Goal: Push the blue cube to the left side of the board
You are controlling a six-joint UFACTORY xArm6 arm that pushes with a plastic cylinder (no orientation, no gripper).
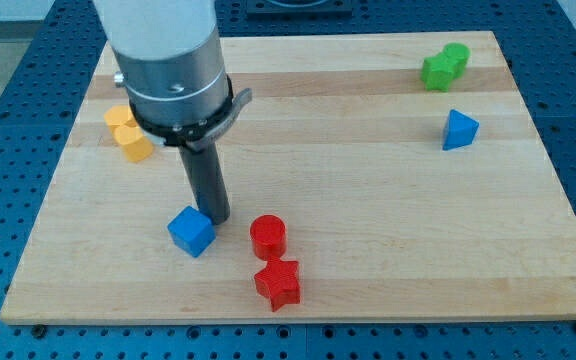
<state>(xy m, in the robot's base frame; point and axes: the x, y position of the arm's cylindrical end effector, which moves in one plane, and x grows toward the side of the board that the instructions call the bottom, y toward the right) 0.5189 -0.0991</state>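
The blue cube [190, 231] sits on the wooden board [368, 200] in the lower left part of the view. My tip [217, 218] rests on the board just right of the cube and slightly above it in the view, touching or almost touching its upper right corner. The dark rod rises from there to the grey arm body at the view's top left.
A red cylinder [267, 237] and a red star [278, 283] lie just right of the cube. A yellow block [128, 133] sits at the left, partly behind the arm. A green block [443, 66] and a blue triangular block [458, 130] are at the upper right.
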